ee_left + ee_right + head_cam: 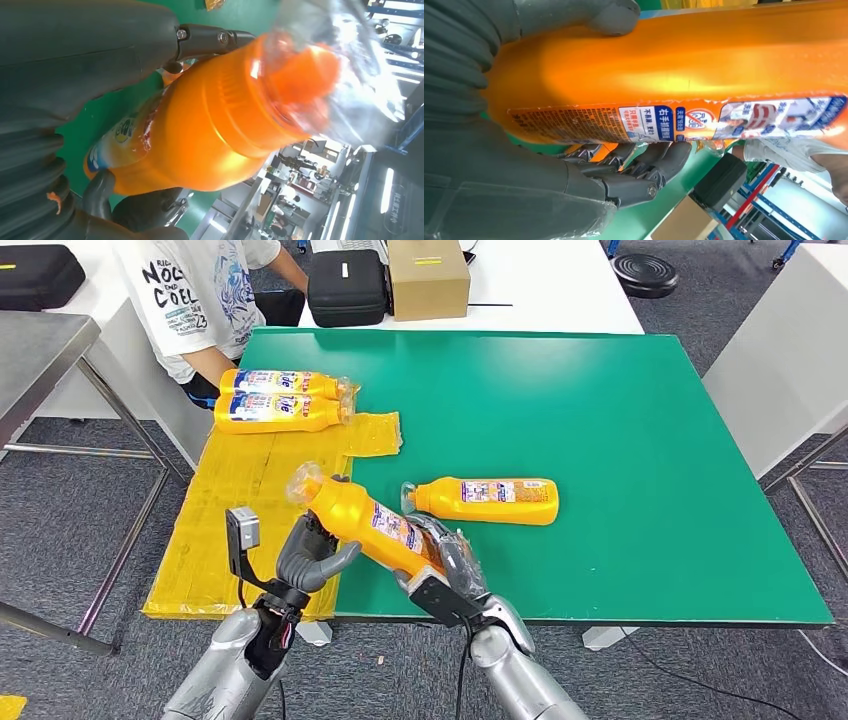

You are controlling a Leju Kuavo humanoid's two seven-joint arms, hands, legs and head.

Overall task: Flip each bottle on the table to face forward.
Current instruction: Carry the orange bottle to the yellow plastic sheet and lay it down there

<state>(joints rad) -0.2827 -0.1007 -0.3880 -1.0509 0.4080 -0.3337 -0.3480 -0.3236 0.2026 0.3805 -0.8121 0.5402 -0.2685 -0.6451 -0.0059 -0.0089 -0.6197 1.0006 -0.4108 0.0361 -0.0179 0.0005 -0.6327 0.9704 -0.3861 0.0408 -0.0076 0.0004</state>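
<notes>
Right hand [445, 565] grasps the raised bottle [375, 525] at its base. Left hand [312, 552] is open near the neck, likely to rotate it clear of the surface [620, 420].

1 orange bottle [372, 525] lifted, 3 bottles [280, 398] lying flat.

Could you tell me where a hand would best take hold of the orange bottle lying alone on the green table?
Grip the lone bottle around its wide labelled body, probably coming from above: it lies flat on the green table, both long sides free, and its neck looks narrower and plastic-wrapped.
</notes>
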